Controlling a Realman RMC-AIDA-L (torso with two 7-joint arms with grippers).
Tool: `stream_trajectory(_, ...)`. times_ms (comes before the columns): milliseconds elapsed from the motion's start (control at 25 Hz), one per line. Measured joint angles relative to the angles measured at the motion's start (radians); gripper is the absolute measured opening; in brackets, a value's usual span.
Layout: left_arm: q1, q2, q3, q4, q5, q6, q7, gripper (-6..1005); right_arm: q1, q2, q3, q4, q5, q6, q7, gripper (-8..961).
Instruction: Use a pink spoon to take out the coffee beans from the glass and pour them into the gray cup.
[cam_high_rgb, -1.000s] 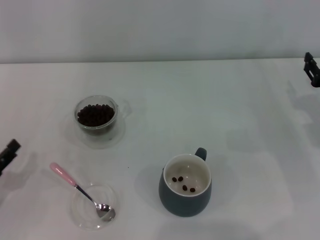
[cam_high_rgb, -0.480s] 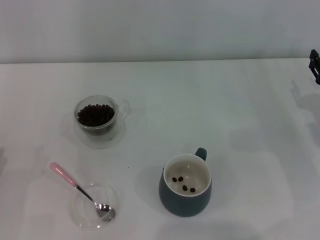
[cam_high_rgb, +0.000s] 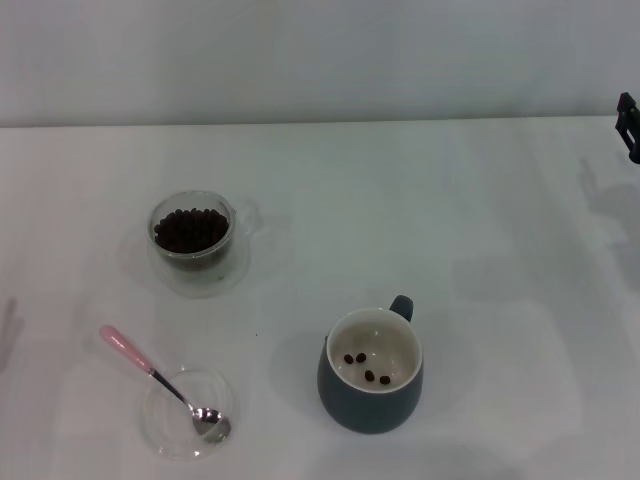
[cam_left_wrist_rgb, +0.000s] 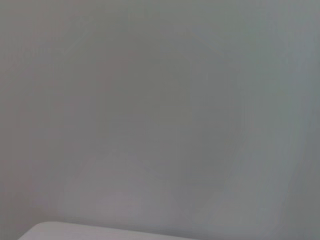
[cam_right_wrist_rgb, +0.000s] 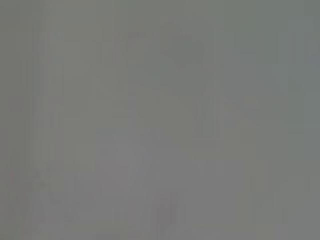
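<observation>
In the head view the pink spoon (cam_high_rgb: 160, 382) lies with its metal bowl in a shallow clear dish (cam_high_rgb: 186, 412) at the front left, its pink handle pointing back-left. The glass (cam_high_rgb: 192, 239) holds a heap of coffee beans (cam_high_rgb: 190, 229) behind it. The gray cup (cam_high_rgb: 371, 370) stands at the front middle with four beans inside. My right gripper (cam_high_rgb: 628, 125) shows only as a dark tip at the far right edge. My left gripper is out of view. The right wrist view shows only blank grey surface.
The white table (cam_high_rgb: 400, 210) ends at a pale wall at the back. A corner of the table shows in the left wrist view (cam_left_wrist_rgb: 75, 232).
The left gripper has drawn back off the left edge and left the view. The right gripper has barely moved. The objects have not moved.
</observation>
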Motion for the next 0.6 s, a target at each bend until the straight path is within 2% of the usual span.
stream_trajectory(440,-0.043,0.007,0.000,0.011,-0.108,0.015,0.002,861,0.006,0.009,-0.009,0.035,0.000,-0.016,0.007,550)
stream_trajectory(520,-0.050,0.007,0.000,0.016,-0.138,0.014,0.002,861,0.005,0.010,-0.004,0.060,0.002,-0.073,0.005,550)
stream_trajectory(600,-0.055,0.006,0.000,0.018,-0.153,0.013,0.004,861,0.005,0.010,-0.002,0.106,0.006,-0.185,-0.022,550)
